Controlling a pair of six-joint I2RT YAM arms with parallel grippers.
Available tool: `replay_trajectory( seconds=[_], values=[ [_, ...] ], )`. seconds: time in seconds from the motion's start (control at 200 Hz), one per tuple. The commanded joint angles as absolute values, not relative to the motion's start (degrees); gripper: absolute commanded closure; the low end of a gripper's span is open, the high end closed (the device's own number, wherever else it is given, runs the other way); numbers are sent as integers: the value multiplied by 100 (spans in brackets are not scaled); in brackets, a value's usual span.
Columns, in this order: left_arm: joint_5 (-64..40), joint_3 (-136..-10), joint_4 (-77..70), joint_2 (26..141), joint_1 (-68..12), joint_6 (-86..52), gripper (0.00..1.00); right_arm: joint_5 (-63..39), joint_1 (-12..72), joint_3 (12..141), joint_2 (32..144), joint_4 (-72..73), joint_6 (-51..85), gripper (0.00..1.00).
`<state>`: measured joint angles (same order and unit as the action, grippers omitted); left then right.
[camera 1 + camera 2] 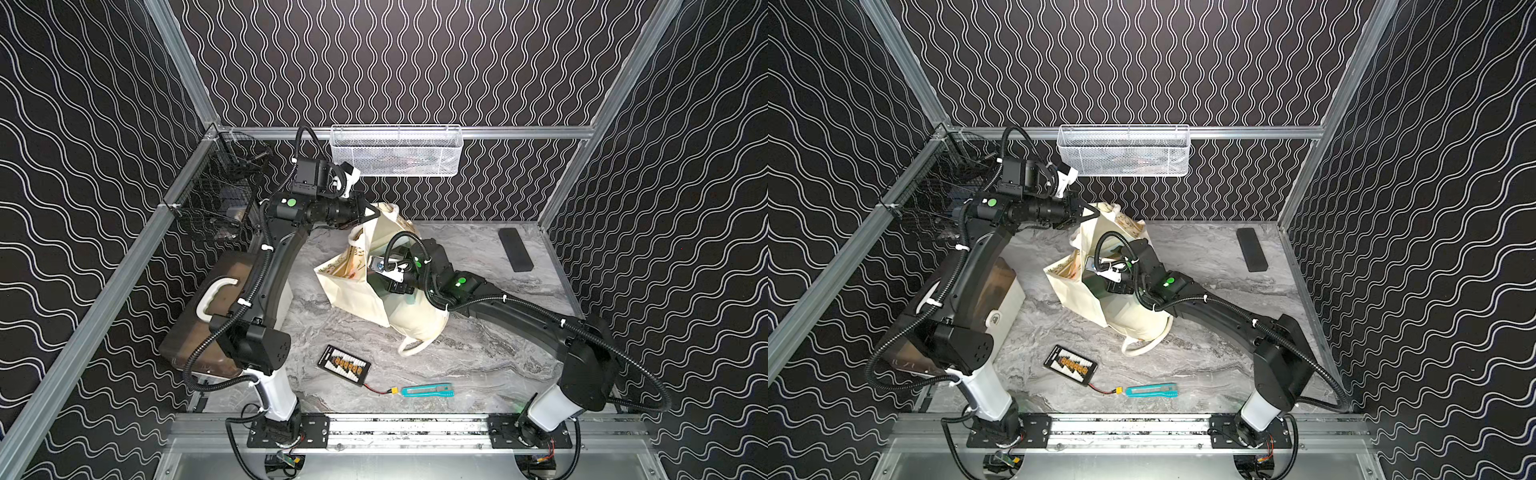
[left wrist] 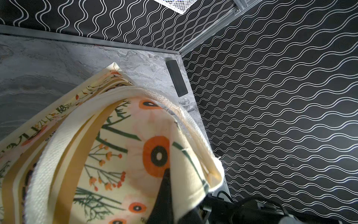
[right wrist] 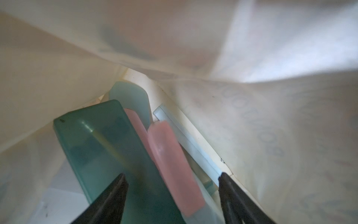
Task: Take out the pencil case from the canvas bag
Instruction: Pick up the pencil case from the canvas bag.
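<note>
Teal translucent plastic, long and boxy: likely the pencil case (image 3: pixel 108 151), lying inside the canvas bag (image 1: pixel 353 293) with a pink piece (image 3: pixel 170 161) touching its side; your right gripper (image 3: pixel 172 174) sits in the bag mouth, jaws spread, one finger over the case, one beyond the pink piece; your left gripper (image 1: pixel 371 213) is pinched on the bag's raised rim, holding the mouth up; shift until both fingers flank the teal body alone, then close; mind cloth caught under a pad.

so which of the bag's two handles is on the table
The loop at the canvas bag's near end, flat on the tabletop; the other handle is raised beside the left pincer.
</note>
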<state>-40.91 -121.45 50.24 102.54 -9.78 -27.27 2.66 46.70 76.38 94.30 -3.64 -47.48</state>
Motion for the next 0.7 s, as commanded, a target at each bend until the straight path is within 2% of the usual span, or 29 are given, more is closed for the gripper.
replay_trajectory(
  seconds=[0.0,0.42,0.696],
  values=[
    [-4665,-12214,4366,10213,-998,-2610,100,214,4642,7783,9539,-451,-4957,23],
    [-4771,-12347,4392,10275,-1088,-2621,100,-20,4529,7995,9966,-664,-4863,27],
    [-4720,-12376,4475,10287,-1096,-2571,100,-262,4526,8138,9996,-747,-4696,41]
  ],
)
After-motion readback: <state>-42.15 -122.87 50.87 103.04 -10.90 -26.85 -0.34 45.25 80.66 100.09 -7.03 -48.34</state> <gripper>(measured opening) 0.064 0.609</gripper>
